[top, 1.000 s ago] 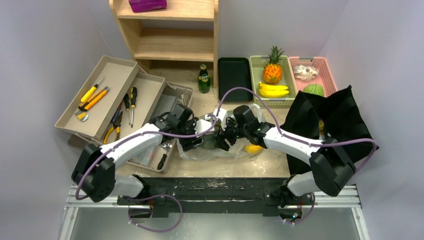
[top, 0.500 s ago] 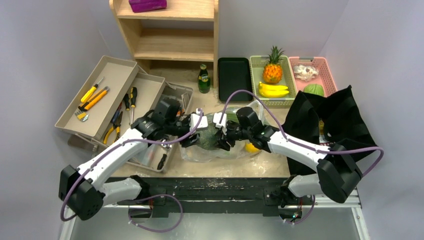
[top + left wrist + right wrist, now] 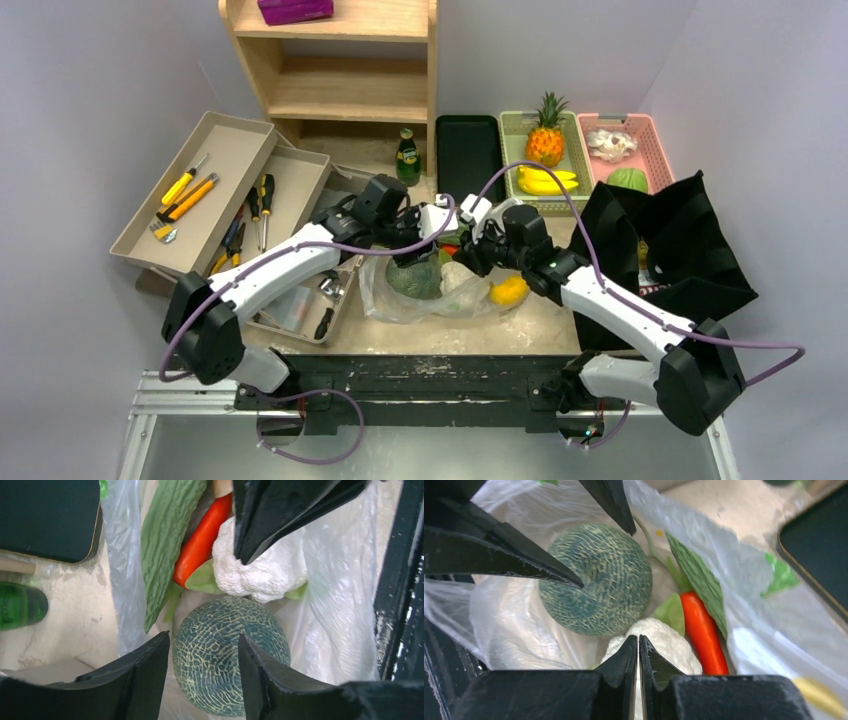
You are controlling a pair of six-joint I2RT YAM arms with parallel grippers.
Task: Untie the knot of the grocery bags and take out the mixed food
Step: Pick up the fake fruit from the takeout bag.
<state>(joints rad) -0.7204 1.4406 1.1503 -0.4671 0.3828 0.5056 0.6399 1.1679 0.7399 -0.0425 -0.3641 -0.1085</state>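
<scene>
The clear plastic bag point(image 3: 385, 300) sits mid-table with its mouth open and both arms nosed into it. The wrist views show what's inside:
- a netted green melon point(image 3: 230, 665)
- a white cauliflower point(image 3: 265, 572) right up against the melon
- a red pepper point(image 3: 202, 540) and a long bumpy green gourd point(image 3: 162, 545), lying side by side along the bag wall

From the top camera you get the melon, the cauliflower and some of the red pepper, plus a yellow citrus point(image 3: 508, 291) at the bag's right edge that the left wrist view doesn't catch.

The left gripper point(image 3: 204, 640) has its jaws apart, above the melon. I can't tell if they actually touch it. The right gripper point(image 3: 639, 642) has its fingers pressed together with the tips just over the cauliflower. No idea if any plastic is pinched in there.

Only the top view has the rest:
- a black cloth bag point(image 3: 680, 240) slumped on the right
- a green basket point(image 3: 510, 125) with a pineapple point(image 3: 545, 142) and bananas point(image 3: 546, 182)
- a pink basket point(image 3: 655, 140) with something white and something round and green in it
- tan trays point(image 3: 225, 140) of yellow-handled tools point(image 3: 185, 195) on the left

The green bottle point(image 3: 407, 158) and the black tray point(image 3: 469, 145) show up in the left wrist view too.
</scene>
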